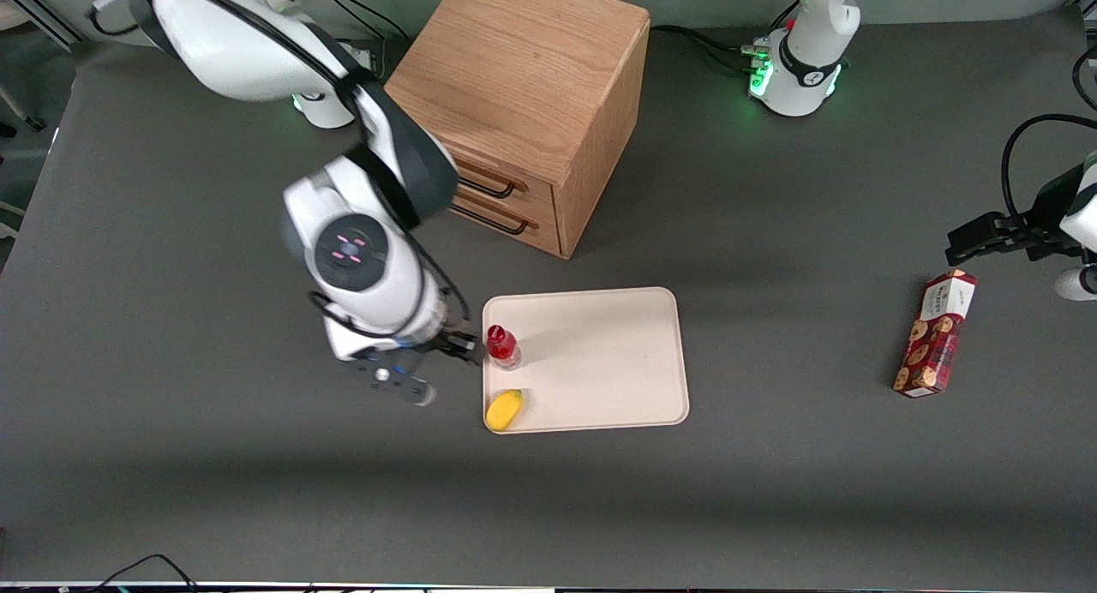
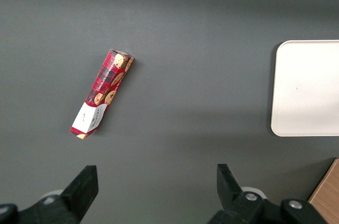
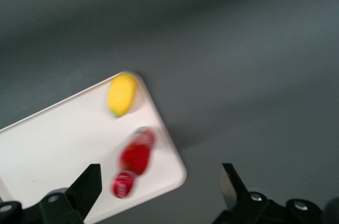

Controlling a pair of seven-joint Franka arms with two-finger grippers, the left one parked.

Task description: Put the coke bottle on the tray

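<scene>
Front view: a dark grey surface (image 1: 771, 233) seen from above. A pale beige tray (image 1: 600, 362) near the middle. The coke bottle (image 1: 502, 347) standing upright on the tray, right at the edge toward the working arm's end, red cap up. A yellow fruit (image 1: 504, 409) on the same tray, in the corner nearer the camera than the bottle, close to it but not touching. The claw (image 1: 467, 350) just beside the bottle, off the tray's edge, high over the surface. Cannot tell here if it touches the bottle. A wooden drawer cabinet (image 1: 523, 104) farther from the camera than the tray, with two dark handles on its front. A cookie box (image 1: 936, 332) lying well apart, toward the parked arm's end.

Left wrist view: the cookie box (image 2: 102, 93) flat on the grey surface (image 2: 201, 33), red with cookie pictures and a white end. Part of the tray (image 2: 307, 89) at the edge, bare. A bit of the wooden cabinet (image 2: 326, 195) in the corner.

Right wrist view: a blurry look down at the tray (image 3: 58, 144). The coke bottle (image 3: 132, 160) on it near the rounded corner, cap toward the camera. The yellow fruit (image 3: 122, 94) on the tray close by. The claw (image 3: 161, 184) wide apart, its two dark fingers (image 3: 87, 184) holding nothing, bottle not clamped.
</scene>
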